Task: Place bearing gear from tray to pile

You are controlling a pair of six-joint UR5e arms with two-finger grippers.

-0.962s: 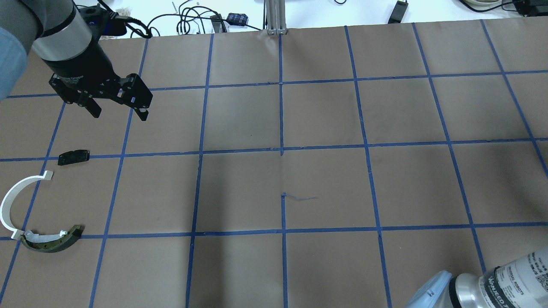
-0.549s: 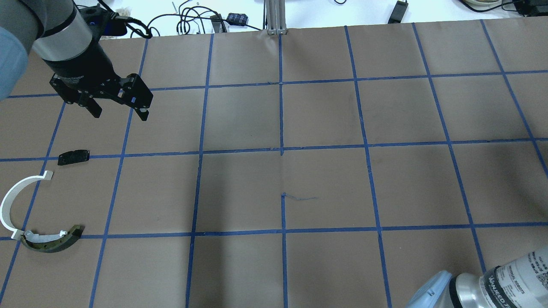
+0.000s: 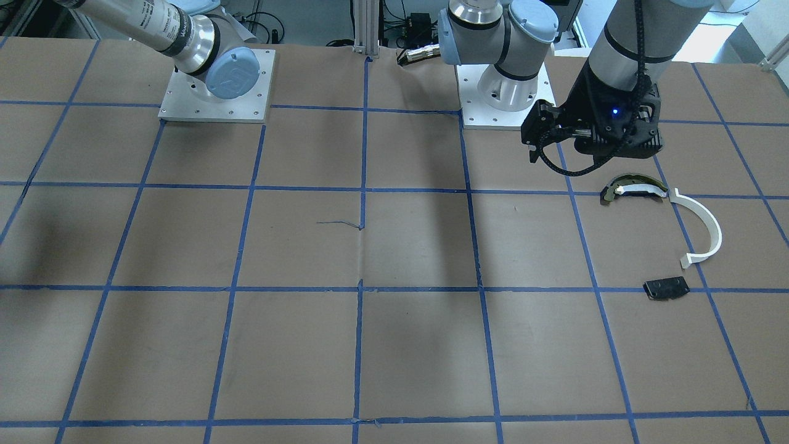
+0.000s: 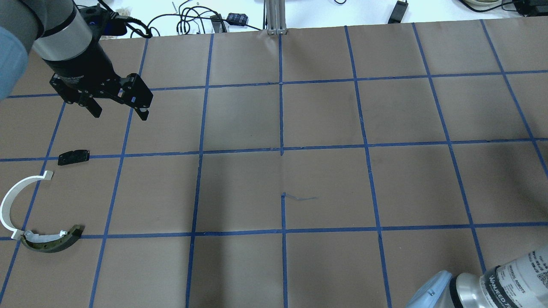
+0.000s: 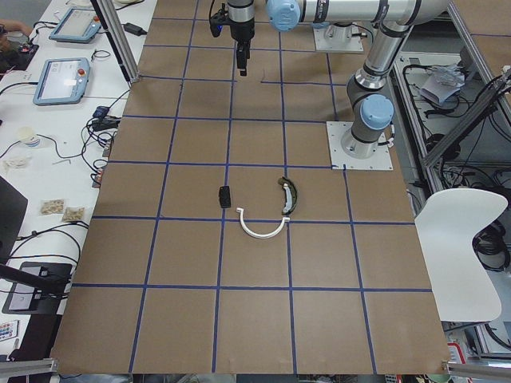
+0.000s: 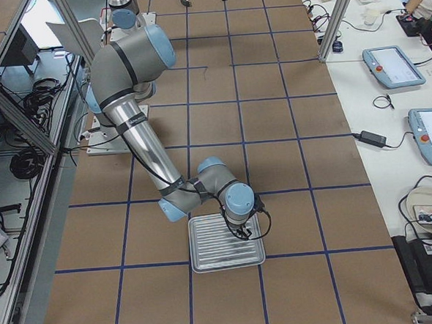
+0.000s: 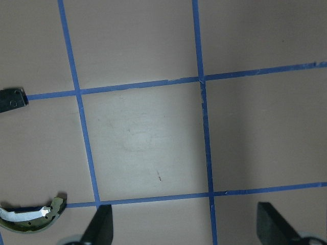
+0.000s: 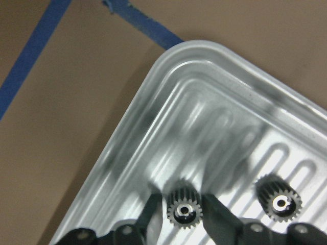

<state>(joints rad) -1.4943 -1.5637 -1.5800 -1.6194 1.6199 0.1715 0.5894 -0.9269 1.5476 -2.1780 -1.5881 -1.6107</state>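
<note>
In the right wrist view, a bearing gear (image 8: 184,209), small, black and toothed with a centre hole, lies in the ribbed metal tray (image 8: 153,127). My right gripper (image 8: 183,213) has its fingers closing on both sides of the gear. It shows low over the tray (image 6: 207,262) in the exterior right view. A second gear (image 8: 278,201) lies beside it. The pile is the white half-ring (image 4: 8,201), the dark curved piece (image 4: 51,241) and the flat black plate (image 4: 73,157). My left gripper (image 4: 120,114) hangs open and empty above the table, beyond the plate.
The table is brown paper with a blue tape grid (image 4: 282,149). Cables and a metal post (image 4: 274,17) lie along the far edge. The arm bases (image 3: 216,86) stand at the near side. An operator desk with tablets (image 6: 393,67) stands along one side of the table.
</note>
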